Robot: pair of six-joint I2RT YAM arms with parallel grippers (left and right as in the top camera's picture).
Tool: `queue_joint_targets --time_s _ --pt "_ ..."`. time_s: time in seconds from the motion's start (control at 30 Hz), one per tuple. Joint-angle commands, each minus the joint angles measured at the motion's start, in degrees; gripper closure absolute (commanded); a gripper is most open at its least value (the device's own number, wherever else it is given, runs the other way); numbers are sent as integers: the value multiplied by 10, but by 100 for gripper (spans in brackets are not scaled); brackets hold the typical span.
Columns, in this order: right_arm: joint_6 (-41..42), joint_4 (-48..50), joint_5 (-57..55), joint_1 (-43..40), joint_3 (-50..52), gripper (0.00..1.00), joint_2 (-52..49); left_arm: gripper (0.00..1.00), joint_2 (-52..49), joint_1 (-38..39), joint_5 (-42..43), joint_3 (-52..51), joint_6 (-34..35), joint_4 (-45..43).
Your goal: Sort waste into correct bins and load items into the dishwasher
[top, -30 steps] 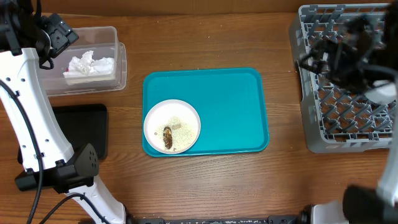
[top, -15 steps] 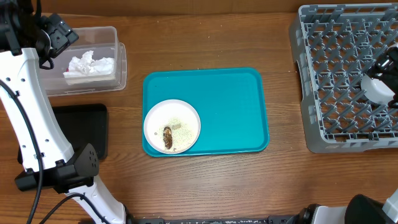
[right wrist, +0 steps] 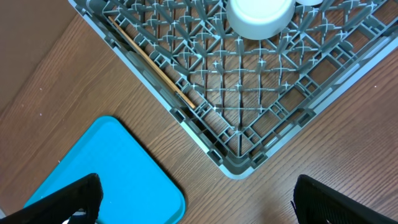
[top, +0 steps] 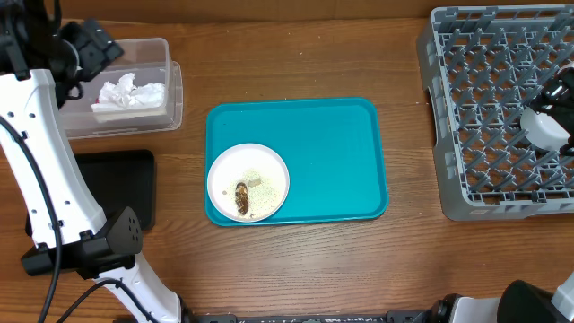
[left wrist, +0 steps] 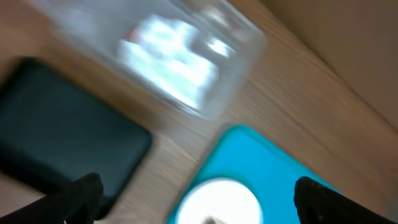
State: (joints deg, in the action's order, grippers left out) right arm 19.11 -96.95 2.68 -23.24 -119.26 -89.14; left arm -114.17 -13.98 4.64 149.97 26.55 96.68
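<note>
Figure: sorting station, 3 views. The table (top: pixel 296 54) carried 1 clear tub (top: pixel 172 81), 1 black tray (top: pixel 112 188), 1 teal serving tray (top: pixel 332 152) and 1 grey dish rack (top: pixel 484 135). On the teal tray lay 1 white plate (top: pixel 224 166) bearing 1 brown food scrap (top: pixel 242 198) and scattered crumbs (top: pixel 254 179). The tub held a clump of tissues (top: pixel 126 92) too bunched to count. The rack held 1 white cup (right wrist: pixel 259 15), 1 other white dish and chopsticks (right wrist: pixel 152 65) lying together along 1 wall, their number unclear. The left arm (top: pixel 45 152) rose from the near left edge of the table to the far left corner. There the left gripper (left wrist: pixel 196 183) hung with jaws spread wide and nothing between them. In its blurred view, the tub lay ahead, the black tray lay toward its left-hand finger, and the plate lay below the gap. The right arm (top: pixel 534 301) showed only at the overhead frame's lower right corner and right edge. The right gripper (right wrist: pixel 196 186) was likewise wide apart and empty above the rack's corner, with the cup farther ahead.
</note>
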Motion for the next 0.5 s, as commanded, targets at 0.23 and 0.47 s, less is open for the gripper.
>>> queue_joint_targets --time_s 0.23,0.47 --pt "3 3 -5 -2 -8 0 1 0 -5 150 447 -48 -210 1" --pt "3 3 -5 -2 -8 0 1 0 -4 336 246 -113 -148 1"
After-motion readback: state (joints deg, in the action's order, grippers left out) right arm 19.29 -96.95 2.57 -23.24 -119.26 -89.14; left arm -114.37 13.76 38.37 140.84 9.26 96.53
